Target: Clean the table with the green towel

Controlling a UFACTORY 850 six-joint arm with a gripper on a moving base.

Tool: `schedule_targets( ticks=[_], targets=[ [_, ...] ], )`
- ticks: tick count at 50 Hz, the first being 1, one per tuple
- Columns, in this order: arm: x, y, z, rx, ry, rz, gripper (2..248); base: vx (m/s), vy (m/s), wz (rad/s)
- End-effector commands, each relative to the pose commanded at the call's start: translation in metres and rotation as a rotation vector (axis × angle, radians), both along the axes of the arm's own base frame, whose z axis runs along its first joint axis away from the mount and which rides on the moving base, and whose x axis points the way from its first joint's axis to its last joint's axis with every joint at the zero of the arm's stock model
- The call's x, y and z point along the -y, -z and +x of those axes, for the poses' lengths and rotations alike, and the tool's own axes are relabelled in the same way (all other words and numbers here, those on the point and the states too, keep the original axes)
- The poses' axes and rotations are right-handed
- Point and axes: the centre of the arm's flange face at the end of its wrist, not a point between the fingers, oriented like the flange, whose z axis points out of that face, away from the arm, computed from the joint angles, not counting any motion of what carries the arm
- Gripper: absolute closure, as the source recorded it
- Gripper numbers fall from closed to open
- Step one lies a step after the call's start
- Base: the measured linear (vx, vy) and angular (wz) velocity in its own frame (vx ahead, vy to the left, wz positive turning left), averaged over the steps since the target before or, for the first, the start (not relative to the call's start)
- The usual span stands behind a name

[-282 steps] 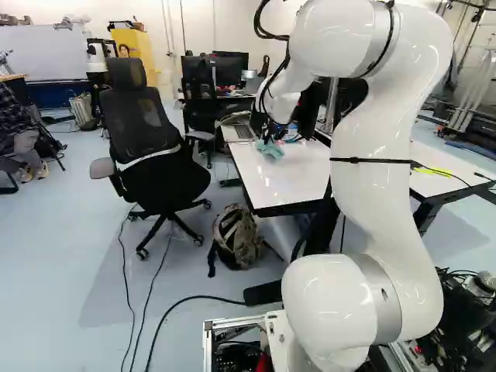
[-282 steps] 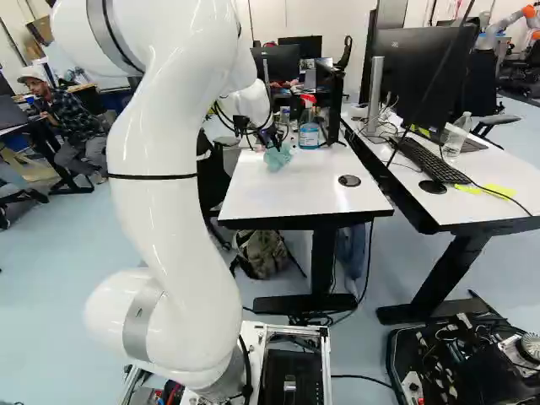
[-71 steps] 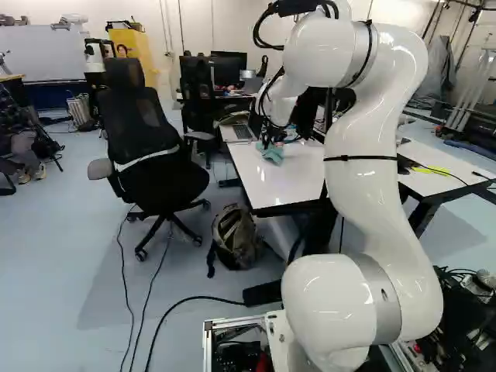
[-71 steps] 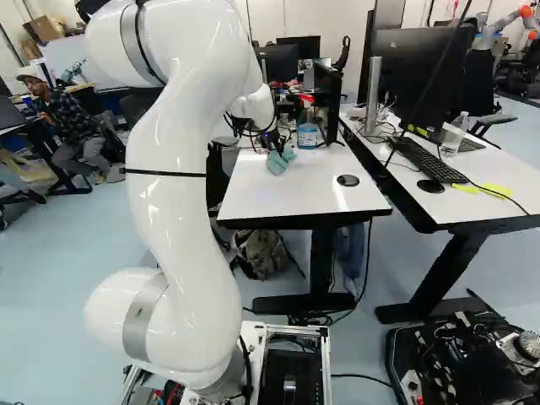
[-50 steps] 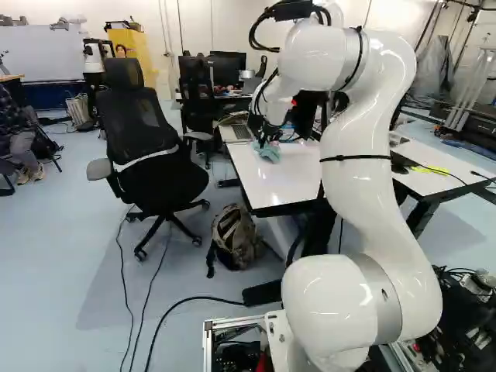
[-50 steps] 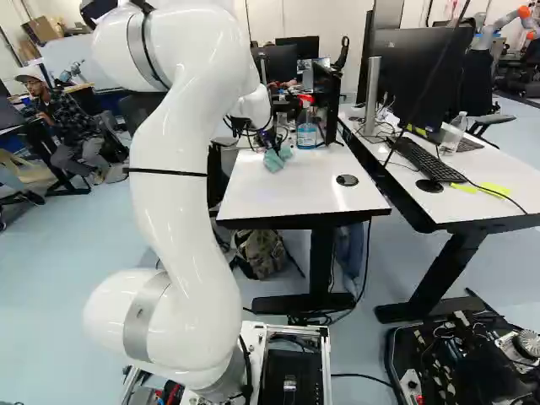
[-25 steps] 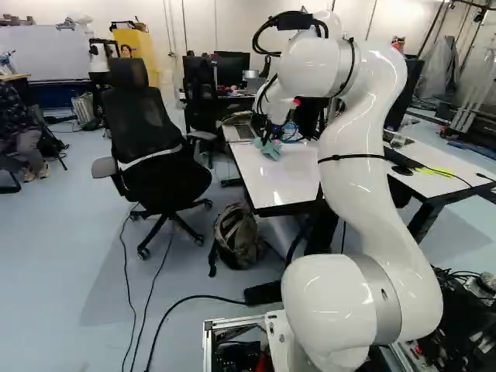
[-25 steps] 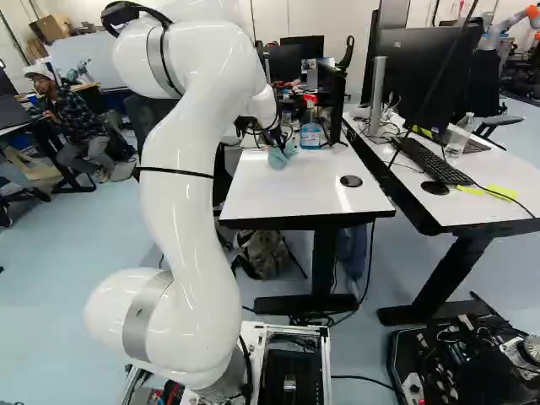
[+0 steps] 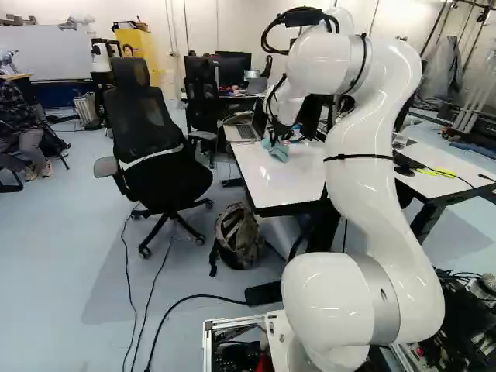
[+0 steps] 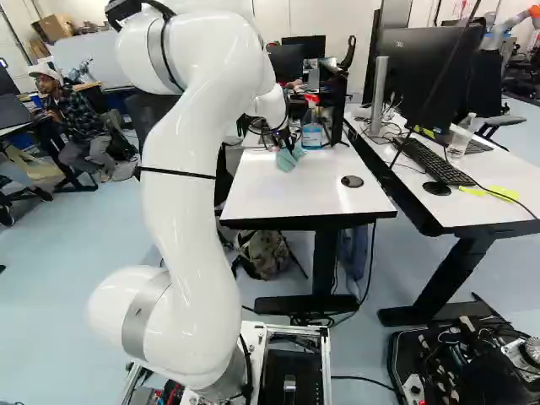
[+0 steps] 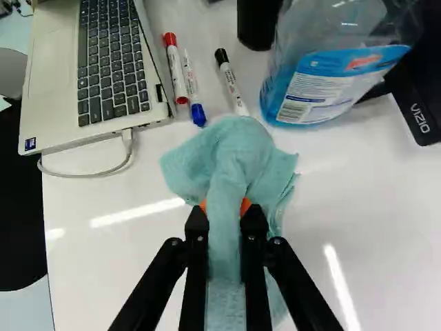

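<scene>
In the right base view my gripper [image 10: 285,139] reaches down over the far part of the white table [image 10: 308,198], with the green towel [image 10: 288,159] under it. In the wrist view the gripper [image 11: 226,207] is shut on the bunched towel [image 11: 241,148], its orange pads pressing from both sides. The towel's folds spread on the tabletop ahead of the fingers, and a strip of it runs back between them. Its front edge lies close to the markers and the blue-liquid bottle.
Ahead of the gripper lie red [image 11: 176,69], blue [image 11: 193,89] and black [image 11: 231,81] markers. A laptop [image 11: 103,76] with a cable stands beside them, the bottle [image 11: 331,69] opposite. A second desk [image 10: 481,198] adjoins; an office chair [image 9: 147,139] stands left.
My arm has swung slightly to the right in both base views, carrying the held towel over the tabletop towards the bottle's side. The whole scene has shifted a little, so the base has moved slightly.
</scene>
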Motion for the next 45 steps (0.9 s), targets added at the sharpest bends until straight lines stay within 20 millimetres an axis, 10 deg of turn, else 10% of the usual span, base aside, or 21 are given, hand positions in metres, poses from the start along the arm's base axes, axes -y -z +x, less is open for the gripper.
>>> schedule_targets(
  ticks=[45],
  targets=[
    [-0.020, -0.022, -0.033, -0.002, -0.023, 0.000, 197, 0.000, -0.002, -0.011]
  ],
)
